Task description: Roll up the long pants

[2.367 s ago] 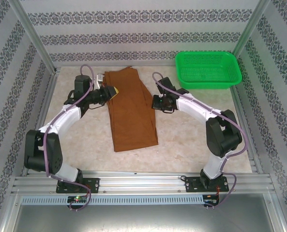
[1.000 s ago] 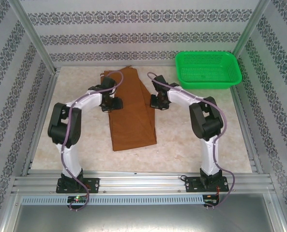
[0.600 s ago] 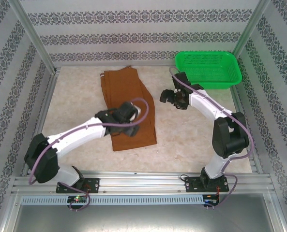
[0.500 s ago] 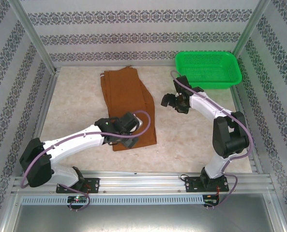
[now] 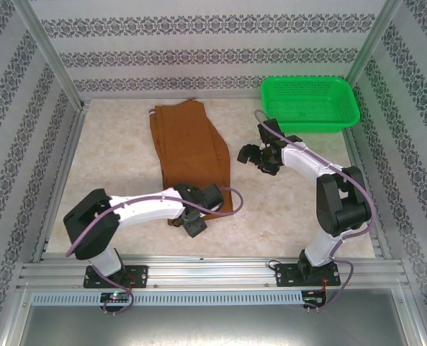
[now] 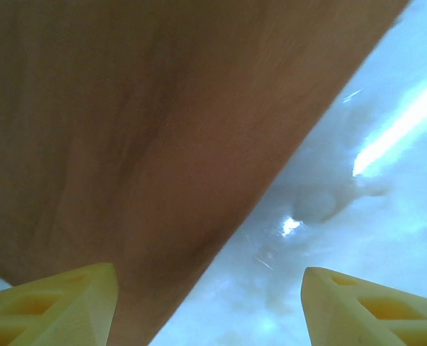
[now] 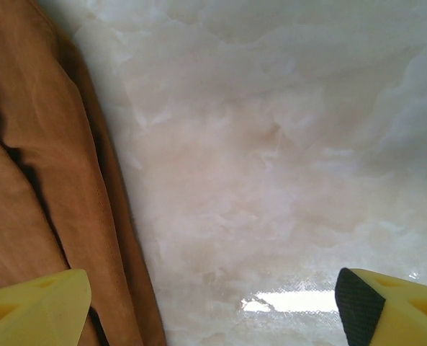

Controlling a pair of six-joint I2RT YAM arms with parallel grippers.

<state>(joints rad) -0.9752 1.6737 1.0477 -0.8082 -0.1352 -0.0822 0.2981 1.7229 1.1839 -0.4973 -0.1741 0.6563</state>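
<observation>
The long pants [image 5: 188,155] are rust-brown and lie flat, folded lengthwise, running from the far side of the table toward me. My left gripper [image 5: 192,220] is low at their near hem. In the left wrist view its yellow fingertips [image 6: 51,303] stand wide apart, and the pants [image 6: 127,130] cross the gap at a slant, ungripped. My left gripper [image 6: 209,310] is open. My right gripper [image 5: 255,156] hovers just right of the pants' right edge. Here too my right gripper [image 7: 213,310] is open over bare table, with the pants [image 7: 33,187] at the left.
A green plastic basket [image 5: 308,124] stands at the far right corner. The table [image 5: 285,209] is pale marbled stone, bare to the right of the pants. Patterned walls and metal posts enclose the table on three sides.
My left arm swept from the far part of the pants down to their near hem. My right gripper opened and drew off to the right.
</observation>
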